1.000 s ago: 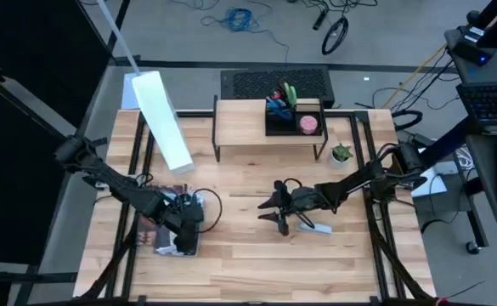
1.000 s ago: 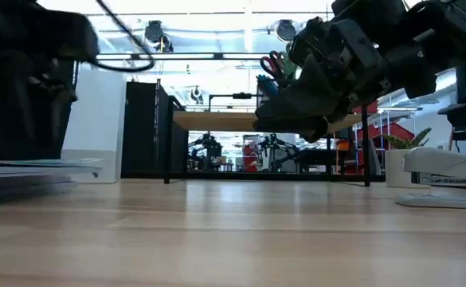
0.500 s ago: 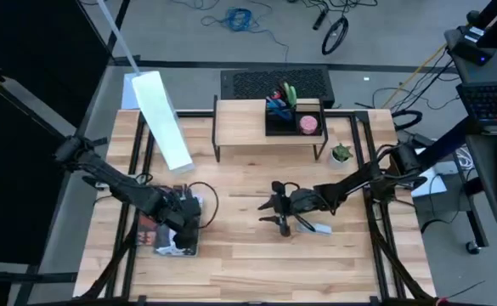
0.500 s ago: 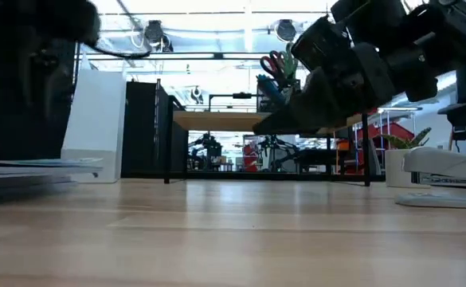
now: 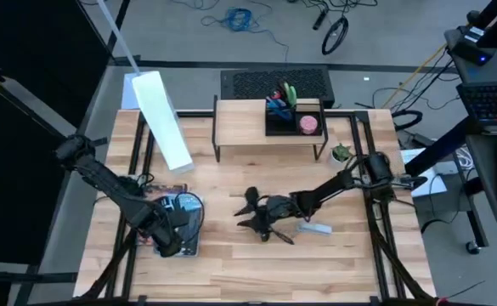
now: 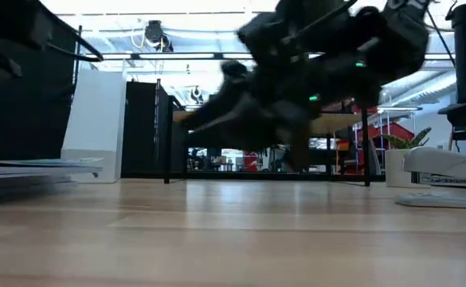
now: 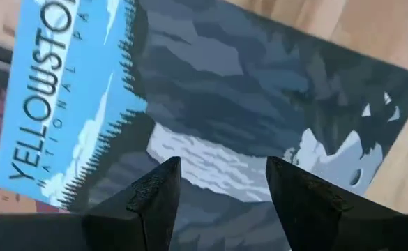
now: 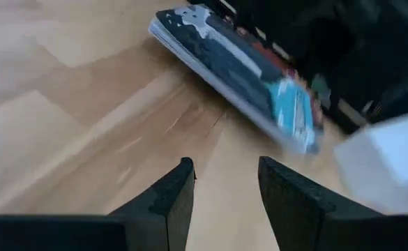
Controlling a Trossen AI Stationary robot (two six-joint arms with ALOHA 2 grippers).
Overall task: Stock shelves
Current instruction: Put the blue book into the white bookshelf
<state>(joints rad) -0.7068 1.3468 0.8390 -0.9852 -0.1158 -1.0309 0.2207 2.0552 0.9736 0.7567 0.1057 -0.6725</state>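
Observation:
The shelves (image 5: 240,123), a low light-wood riser on black legs, stand at the table's far middle and also show in the low view as the riser (image 6: 217,121). A stack of books (image 5: 184,217) lies flat on the table at the near left; its top cover (image 7: 210,90) reads "Yellowstone". My left gripper (image 7: 221,188) is open just over that cover, fingers pointing down; in the high view my left gripper (image 5: 170,242) stands at the stack's near edge. My right gripper (image 5: 246,212) is open above the table's middle, pointing toward the stack (image 8: 245,63).
A black organizer tray (image 5: 269,132) with scissors and pens sits on the riser's right half. A tall white file box (image 5: 165,123) stands at the far left. A stapler (image 5: 314,227) lies right of my right gripper. A small potted plant (image 5: 341,154) stands beside the riser's right leg.
My right gripper has gone toward the table's left edge, away from the stapler and toward the book stack. My left gripper has shifted a little toward the near edge, baring more of the top cover. The books have stayed in place.

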